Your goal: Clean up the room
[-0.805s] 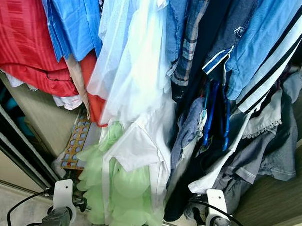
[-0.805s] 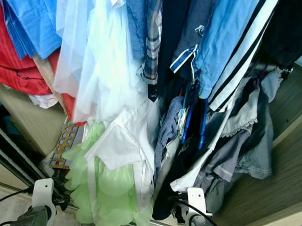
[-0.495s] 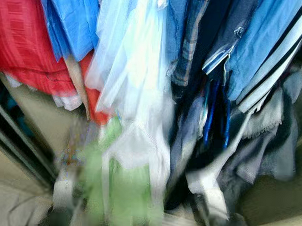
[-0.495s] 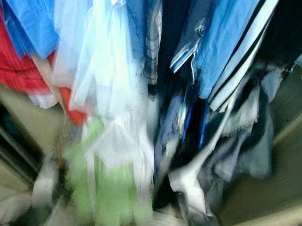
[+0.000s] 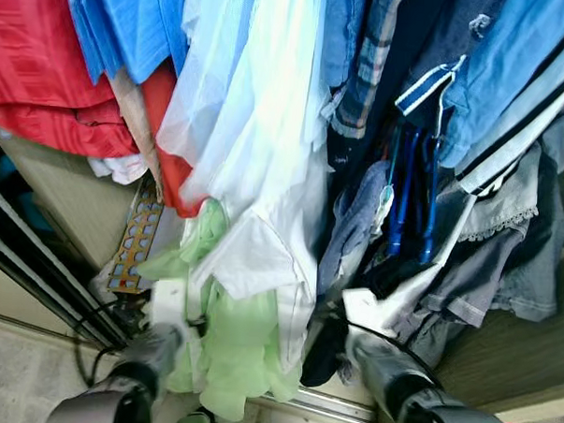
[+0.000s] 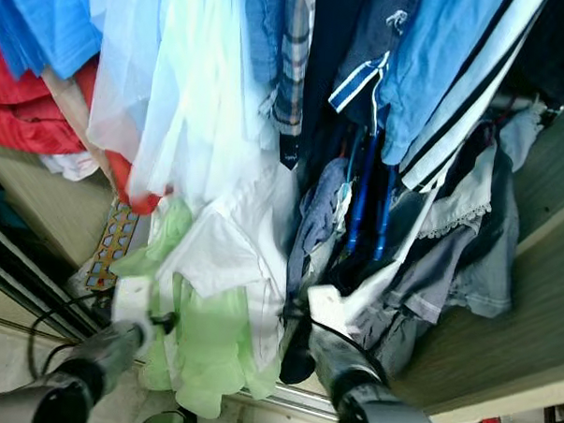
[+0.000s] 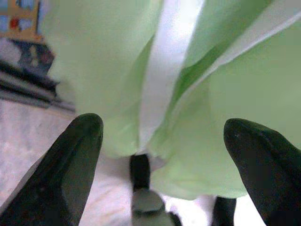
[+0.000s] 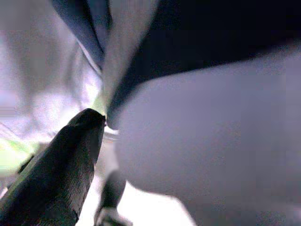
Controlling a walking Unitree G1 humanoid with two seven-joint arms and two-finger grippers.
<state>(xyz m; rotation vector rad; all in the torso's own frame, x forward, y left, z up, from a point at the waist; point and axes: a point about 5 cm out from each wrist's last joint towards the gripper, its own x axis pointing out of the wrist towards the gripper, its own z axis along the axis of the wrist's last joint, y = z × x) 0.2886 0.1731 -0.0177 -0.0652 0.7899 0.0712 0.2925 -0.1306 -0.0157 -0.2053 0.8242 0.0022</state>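
Note:
Many clothes hang close together in an open wardrobe. A light green garment (image 5: 234,350) hangs lowest, under a white shirt (image 5: 261,257). My left gripper (image 7: 171,136) is open, its two black fingers (image 7: 70,160) spread wide just before the green cloth (image 7: 225,103). In the eye views the left arm (image 5: 149,351) reaches up to that garment's left edge. The right arm (image 5: 388,366) pushes into the dark and grey clothes (image 5: 327,349) at the lower middle. One black finger (image 8: 66,165) of the right gripper shows, and pale cloth (image 8: 211,146) covers the rest.
Red (image 5: 45,70) and blue (image 5: 131,18) garments hang at the left, blue hangers (image 5: 399,207) and striped shirts at the right. A patterned card (image 5: 135,243) leans at the wardrobe's bottom left. The sliding-door track (image 5: 36,276) runs along the floor, and a wooden panel (image 5: 510,353) lies at the right.
Both arms have come up from the bottom edge and reached forward into the clothes. The picture blurred in between and has shifted slightly.

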